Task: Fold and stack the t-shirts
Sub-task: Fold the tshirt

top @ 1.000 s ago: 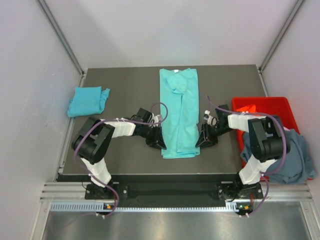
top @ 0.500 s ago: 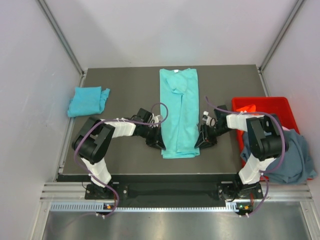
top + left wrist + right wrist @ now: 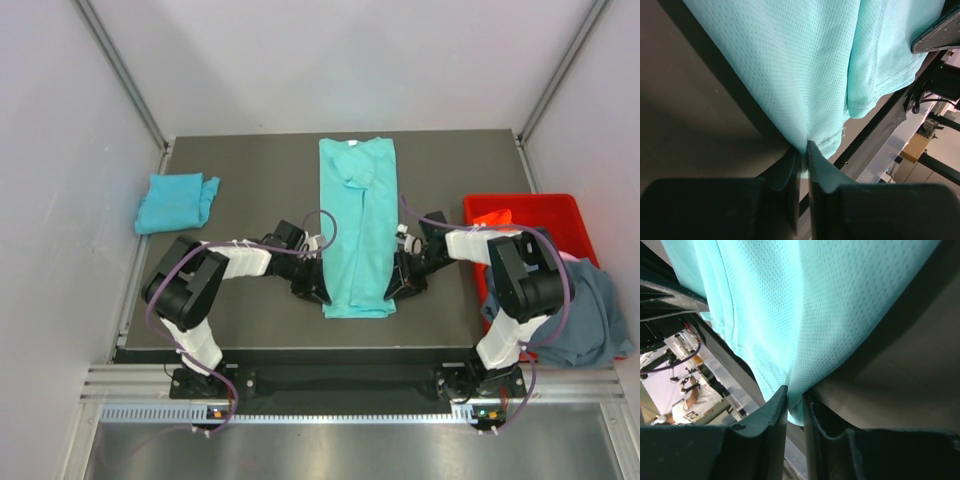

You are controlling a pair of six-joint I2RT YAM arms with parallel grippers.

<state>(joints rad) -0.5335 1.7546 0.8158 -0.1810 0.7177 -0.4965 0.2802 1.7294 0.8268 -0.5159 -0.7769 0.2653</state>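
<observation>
Several t-shirts, roughly one third done. Cyan-blue shirt (image 3: pixel 176 201): folded, parked at left of table (image 3: pixel 250 165). Mint-teal shirt (image 3: pixel 357 215): narrowed to a lengthwise strip at centre, cross-fold pending. Slate grey-blue shirt (image 3: pixel 590 320): draped over one red crate (image 3: pixel 520 207), seemingly unfolded. Two grippers, left gripper (image 3: pixel 320 292) and right gripper (image 3: pixel 393 289), each pinched narrow on a near hem corner of the strip. Stacking not begun

No writing, label, brand, number or sign can be read in any view. In the right wrist view, a small white part (image 3: pixel 690 412) in the background at the near left bears dark marks, too blurred and small to make out.
</observation>
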